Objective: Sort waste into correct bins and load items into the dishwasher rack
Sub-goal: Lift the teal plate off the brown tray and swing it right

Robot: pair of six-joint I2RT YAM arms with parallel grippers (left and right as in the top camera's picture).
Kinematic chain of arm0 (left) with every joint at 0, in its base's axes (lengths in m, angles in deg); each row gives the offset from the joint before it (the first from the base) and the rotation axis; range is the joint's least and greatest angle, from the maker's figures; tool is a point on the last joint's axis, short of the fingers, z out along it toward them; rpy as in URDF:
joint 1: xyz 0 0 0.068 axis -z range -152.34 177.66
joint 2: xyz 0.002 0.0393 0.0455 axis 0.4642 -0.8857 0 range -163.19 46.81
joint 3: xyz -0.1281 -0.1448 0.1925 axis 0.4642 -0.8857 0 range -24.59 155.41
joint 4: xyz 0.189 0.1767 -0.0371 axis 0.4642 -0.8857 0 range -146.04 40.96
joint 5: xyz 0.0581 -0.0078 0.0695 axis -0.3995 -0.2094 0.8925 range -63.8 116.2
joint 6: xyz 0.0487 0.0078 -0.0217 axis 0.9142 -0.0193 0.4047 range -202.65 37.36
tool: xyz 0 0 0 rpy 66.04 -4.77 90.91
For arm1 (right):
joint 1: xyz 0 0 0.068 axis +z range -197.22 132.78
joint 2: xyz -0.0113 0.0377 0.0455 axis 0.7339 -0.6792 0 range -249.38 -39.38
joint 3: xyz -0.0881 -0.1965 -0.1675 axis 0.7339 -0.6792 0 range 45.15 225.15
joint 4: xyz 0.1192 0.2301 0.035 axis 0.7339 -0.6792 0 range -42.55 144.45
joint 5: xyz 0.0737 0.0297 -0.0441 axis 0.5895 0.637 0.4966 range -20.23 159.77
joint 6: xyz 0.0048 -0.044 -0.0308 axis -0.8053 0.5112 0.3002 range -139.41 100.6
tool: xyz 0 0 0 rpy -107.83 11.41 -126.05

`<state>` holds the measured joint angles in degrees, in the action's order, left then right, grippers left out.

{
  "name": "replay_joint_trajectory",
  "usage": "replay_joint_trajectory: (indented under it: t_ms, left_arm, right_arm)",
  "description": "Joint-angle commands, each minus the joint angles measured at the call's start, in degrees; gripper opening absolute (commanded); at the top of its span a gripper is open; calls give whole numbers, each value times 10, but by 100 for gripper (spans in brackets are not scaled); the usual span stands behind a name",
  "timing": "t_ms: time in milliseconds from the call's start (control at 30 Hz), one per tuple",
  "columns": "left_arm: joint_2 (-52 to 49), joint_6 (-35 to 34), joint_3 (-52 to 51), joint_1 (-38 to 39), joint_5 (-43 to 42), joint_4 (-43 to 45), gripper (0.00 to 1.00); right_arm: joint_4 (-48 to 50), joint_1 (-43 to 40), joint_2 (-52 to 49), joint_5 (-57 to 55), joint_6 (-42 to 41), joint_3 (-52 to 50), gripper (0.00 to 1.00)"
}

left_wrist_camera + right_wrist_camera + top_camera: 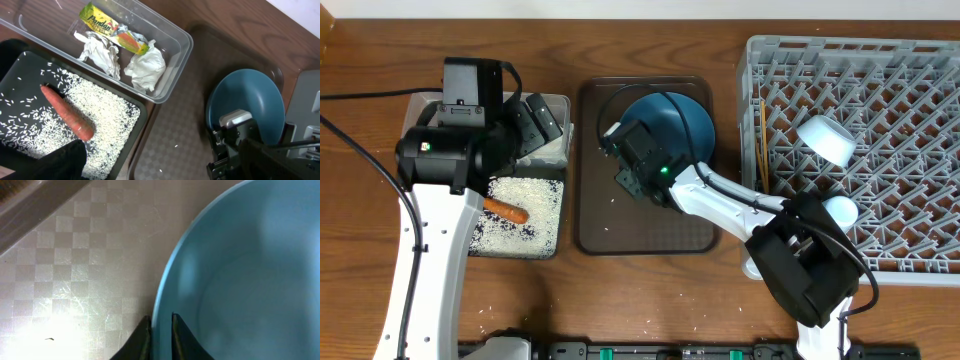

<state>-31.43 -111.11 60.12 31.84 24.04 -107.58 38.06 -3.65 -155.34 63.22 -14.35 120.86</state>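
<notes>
1. The blue plate point(682, 112) sits at the far end of the brown tray point(650, 232). That puts it between the waste bins and the dishwasher rack point(920, 60), and apart from both.
2. The right end effector point(161, 319) is still closing on the plate's rim, one finger on each side of the edge, at the side facing the bins.
3. The left end effector point(542, 122) is spread wide and holds nothing. It hangs over the clear tub point(175, 60), beside the black tray point(135, 140) of rice.
4. Handling, as a judgement: the plate looks stiff, glazed and slick, fairly heavy for a thin edge pinch, and breakable if dropped. The rim is the only place to take hold (the broad face offers the fingers nothing). A deep bite on the edge should stop it swinging.
5. Being round, the plate has no long axis. Its hollow face points up; it may be tipped slightly off the tray, but the views leave that unclear.
</notes>
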Motion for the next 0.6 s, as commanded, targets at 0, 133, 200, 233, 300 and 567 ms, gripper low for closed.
replay_joint_trajectory:
  t_ms: [0,133,200,233,300,567]
  left_arm:
    - [-1,4,-2,-3,9,-2,99]
    - [-1,4,-2,-3,9,-2,99]
    - [-1,4,-2,-3,9,-2,99]
    - [-1,4,-2,-3,9,-2,99]
    - [-1,4,-2,-3,9,-2,99]
    - [-1,4,-2,-3,9,-2,99]
  right_arm:
    - [3,0,22,-9,4,4,9]
    - [2,0,27,-10,3,4,2]
    - [-1,1,36,-10,2,4,1]
    - [-2,1,42,-10,2,4,1]
    - [-4,3,53,-10,2,4,1]
    - [-30,-1,145,6,-81,4,1]
